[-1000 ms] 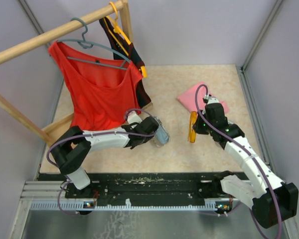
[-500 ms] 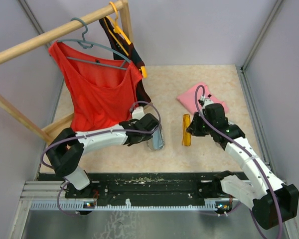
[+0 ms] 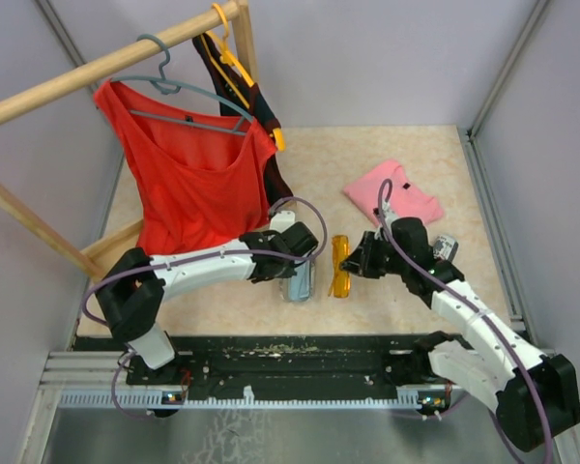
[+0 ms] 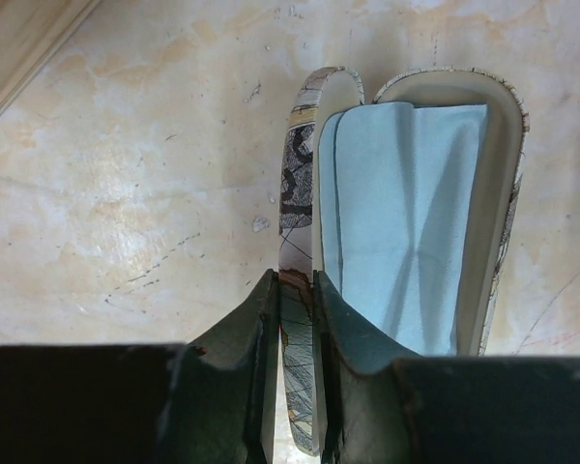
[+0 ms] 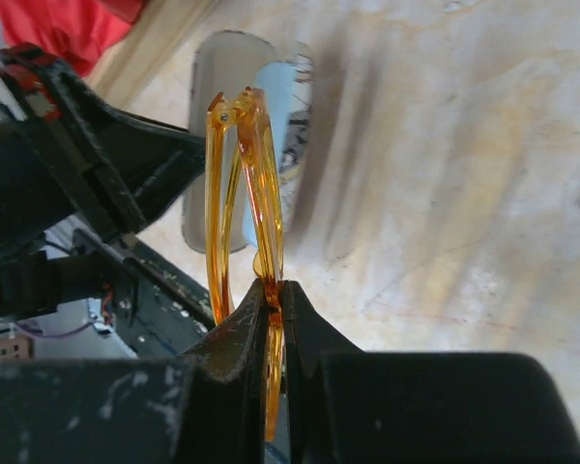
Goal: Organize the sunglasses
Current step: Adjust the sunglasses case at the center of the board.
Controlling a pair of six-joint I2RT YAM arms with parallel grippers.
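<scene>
My right gripper is shut on the folded orange sunglasses, pinching the frame between its fingers, midpoint. The glasses hang edge-on just right of an open patterned glasses case. My left gripper is shut on that case's raised side wall, with one finger on each side of it, midpoint. A light-blue cloth lies inside the case. In the right wrist view the case sits just beyond the sunglasses' tips.
A wooden clothes rack with a red tank top on a hanger fills the left and back. A pink cloth lies at the back right. A small patterned object peeks out behind my right arm. Grey walls enclose the table.
The left gripper has carried the case slightly left and toward the front. The right gripper has brought the orange sunglasses left, so they now hang right beside the case.
</scene>
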